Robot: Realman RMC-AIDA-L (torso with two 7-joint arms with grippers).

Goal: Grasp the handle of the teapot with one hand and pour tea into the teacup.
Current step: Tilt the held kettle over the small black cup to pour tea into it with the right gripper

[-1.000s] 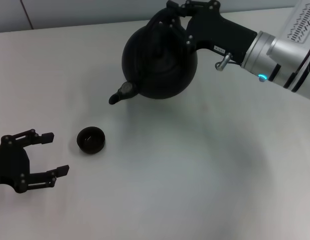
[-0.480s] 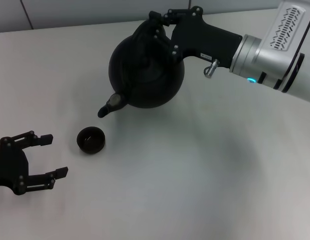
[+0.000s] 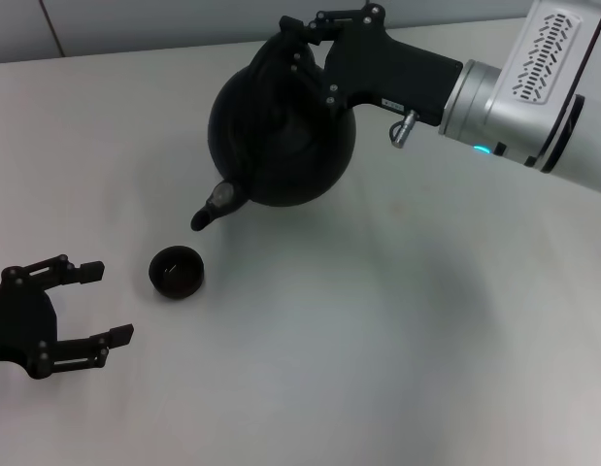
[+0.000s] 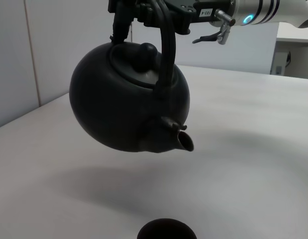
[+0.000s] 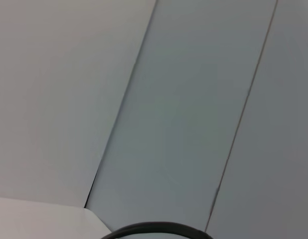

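My right gripper (image 3: 305,44) is shut on the black arched handle (image 4: 166,45) of the round matte-black teapot (image 3: 281,136) and holds it in the air. The pot is tilted, its stubby spout (image 3: 215,204) pointing down toward the teacup. The small dark teacup (image 3: 176,272) sits on the table just below and in front of the spout; its rim shows in the left wrist view (image 4: 166,230). My left gripper (image 3: 98,303) is open and empty, resting left of the cup. The right wrist view shows only a thin arc of the handle (image 5: 156,228).
The white table (image 3: 378,340) stretches out around the cup and under the pot. A grey panelled wall (image 5: 193,99) stands behind the table's far edge.
My right arm has carried the teapot left and toward the cup, so the spout has come down closer above it. The cup and left gripper have not moved.
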